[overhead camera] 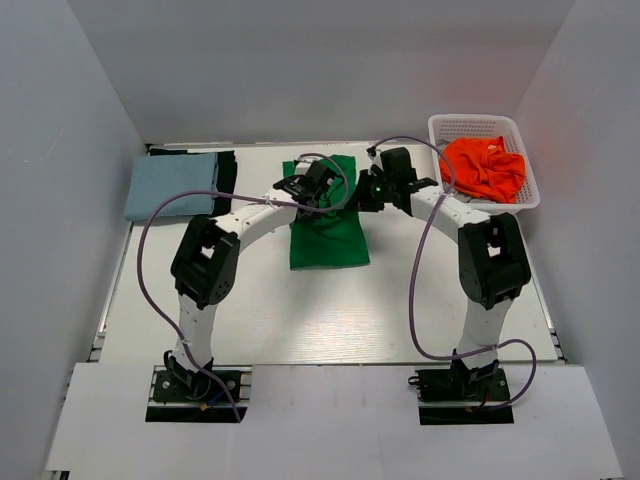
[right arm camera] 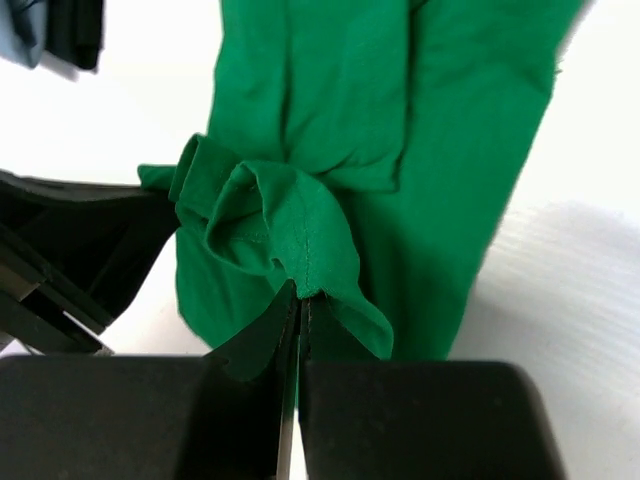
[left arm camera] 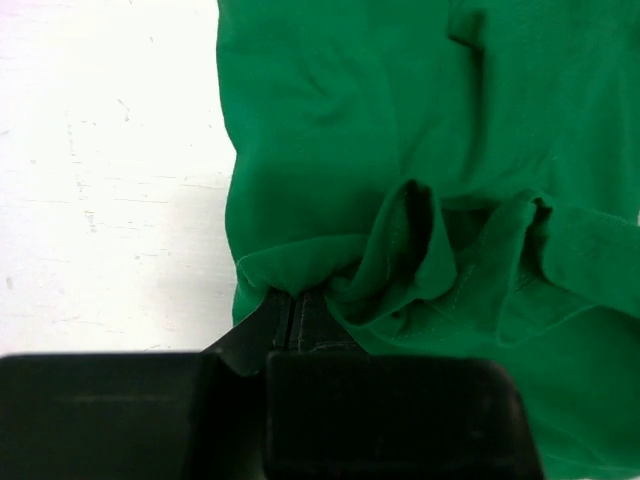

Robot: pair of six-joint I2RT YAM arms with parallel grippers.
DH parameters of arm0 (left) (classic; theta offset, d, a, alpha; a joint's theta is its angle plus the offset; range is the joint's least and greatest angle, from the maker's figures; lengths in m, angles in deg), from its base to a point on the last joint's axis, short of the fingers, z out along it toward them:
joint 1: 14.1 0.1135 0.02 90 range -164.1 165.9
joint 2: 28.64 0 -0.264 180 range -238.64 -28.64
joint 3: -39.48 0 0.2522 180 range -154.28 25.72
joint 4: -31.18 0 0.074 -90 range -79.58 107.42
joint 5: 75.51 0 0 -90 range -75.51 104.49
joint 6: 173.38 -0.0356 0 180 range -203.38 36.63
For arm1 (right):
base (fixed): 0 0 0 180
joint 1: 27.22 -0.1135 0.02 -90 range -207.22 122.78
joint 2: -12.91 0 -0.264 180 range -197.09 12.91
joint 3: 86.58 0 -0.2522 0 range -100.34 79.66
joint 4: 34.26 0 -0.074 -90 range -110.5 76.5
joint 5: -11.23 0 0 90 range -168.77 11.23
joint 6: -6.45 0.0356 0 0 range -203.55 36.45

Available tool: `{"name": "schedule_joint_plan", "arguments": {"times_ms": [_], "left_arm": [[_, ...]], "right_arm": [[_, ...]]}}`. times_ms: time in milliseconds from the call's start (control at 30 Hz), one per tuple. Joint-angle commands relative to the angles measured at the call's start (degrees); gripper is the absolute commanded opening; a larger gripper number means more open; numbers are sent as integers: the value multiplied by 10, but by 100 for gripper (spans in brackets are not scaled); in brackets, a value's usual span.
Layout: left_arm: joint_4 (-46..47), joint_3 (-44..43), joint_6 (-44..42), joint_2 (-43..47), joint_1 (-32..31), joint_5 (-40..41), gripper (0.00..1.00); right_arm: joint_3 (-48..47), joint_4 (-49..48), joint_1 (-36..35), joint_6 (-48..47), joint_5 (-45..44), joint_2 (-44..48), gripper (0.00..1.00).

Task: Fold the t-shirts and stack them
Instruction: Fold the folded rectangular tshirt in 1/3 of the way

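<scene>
White table (overhead camera: 300,315): both jaws pinch the green t-shirt (overhead camera: 330,245), seemingly its edge.

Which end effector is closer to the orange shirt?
Right. The right end effector pinches the green shirt on the side toward the orange shirt; the left end effector pinches it farther away.

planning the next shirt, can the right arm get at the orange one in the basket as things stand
Probably not yet: the right gripper is shut on the green t-shirt. Otherwise the way looks free; the orange t-shirt lies uncovered in the open basket beside that arm.
</scene>
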Motion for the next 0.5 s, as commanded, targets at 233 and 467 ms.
{"name": "schedule_joint_plan", "arguments": {"times_ms": [233,467], "left_arm": [[75,-1,-16,-15,45,-56,12],[65,-66,5,-47,88,-68,100]], "right_arm": [[-47,-36,19,23,42,-66,0],[-147,-32,39,35,36,-132,57]]}}
